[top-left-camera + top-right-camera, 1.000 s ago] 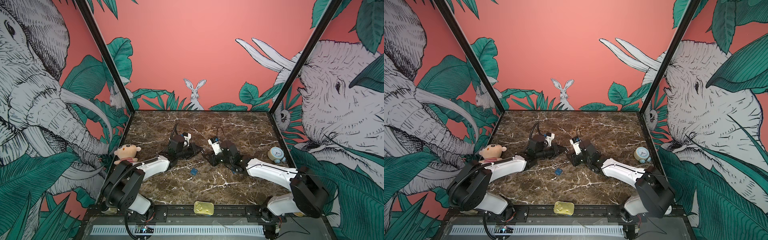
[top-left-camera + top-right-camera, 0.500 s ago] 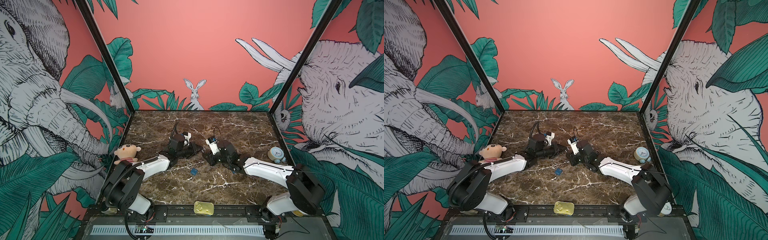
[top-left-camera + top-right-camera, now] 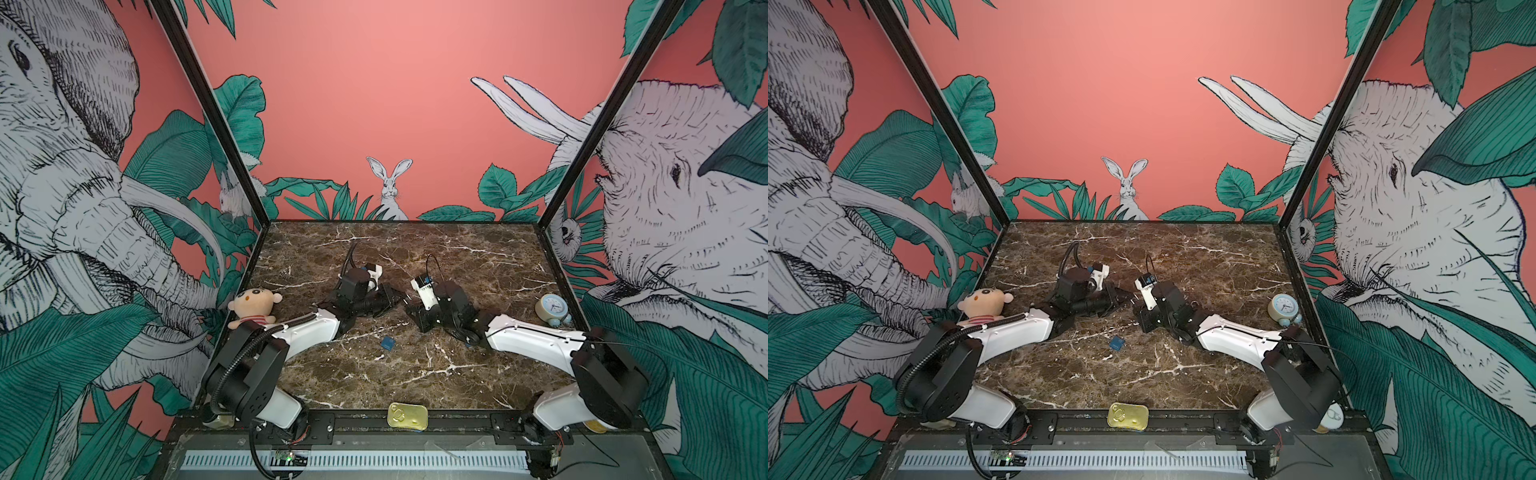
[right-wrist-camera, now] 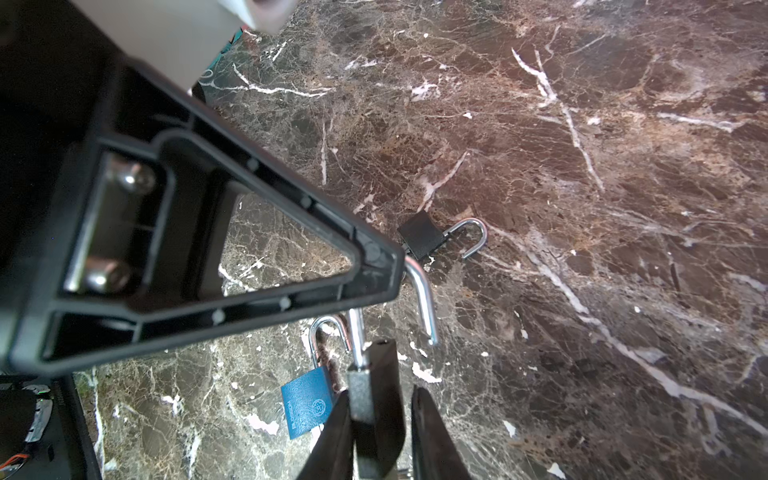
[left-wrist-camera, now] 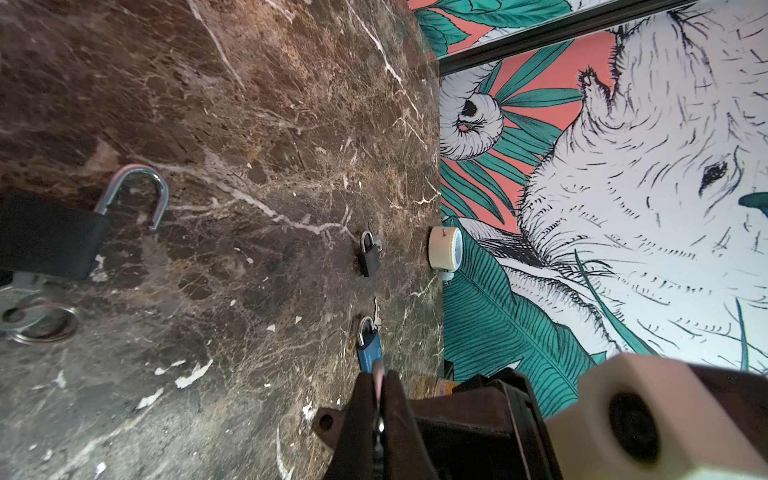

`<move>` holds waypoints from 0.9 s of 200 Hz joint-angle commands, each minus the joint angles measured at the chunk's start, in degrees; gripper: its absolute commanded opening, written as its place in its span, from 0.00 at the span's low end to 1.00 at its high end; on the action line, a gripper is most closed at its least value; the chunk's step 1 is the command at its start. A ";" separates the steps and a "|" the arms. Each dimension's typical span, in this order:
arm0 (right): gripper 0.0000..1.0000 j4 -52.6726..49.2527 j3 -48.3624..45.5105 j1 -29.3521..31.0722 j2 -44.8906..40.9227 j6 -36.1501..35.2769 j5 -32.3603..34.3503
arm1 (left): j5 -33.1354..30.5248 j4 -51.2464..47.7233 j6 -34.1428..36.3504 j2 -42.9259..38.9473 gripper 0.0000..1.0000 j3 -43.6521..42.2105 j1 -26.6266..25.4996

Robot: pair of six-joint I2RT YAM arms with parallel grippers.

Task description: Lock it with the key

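Marble tabletop (image 3: 478,257): both arms stretched low, wrists nearly meeting.

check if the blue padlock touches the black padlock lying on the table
apart: right wrist view shows bare marble between the blue padlock and the black padlock.

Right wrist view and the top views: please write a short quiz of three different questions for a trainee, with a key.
1. True or false: the blue padlock lies on the table, outside both grippers.
2. In both top views, what stands near the table's right edge? A. alarm clock B. mug C. book
3. Fill in: the grey padlock between the jaws of the right gripper has its shackle ___.
Key: 1 true; 2 A; 3 open.
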 commanded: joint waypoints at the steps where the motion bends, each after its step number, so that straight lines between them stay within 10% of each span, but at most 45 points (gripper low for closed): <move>1: 0.24 0.89 1.99 0.15 0.59 -0.57 1.40 | 0.60 1.53 -0.79 -2.11 0.00 1.42 -0.39; 104: 0.25 0.06 2.76 0.19 1.46 -0.61 2.00 | 0.32 2.35 -1.40 -2.39 0.00 1.18 -0.35; 146: 0.00 -0.82 3.13 0.21 1.69 -0.51 2.24 | 0.32 2.59 -1.65 -2.66 0.00 1.06 -0.34; 180: 0.00 -3.29 3.89 -0.25 0.73 -0.76 0.41 | -0.27 2.15 -0.59 -3.73 0.00 0.71 -0.25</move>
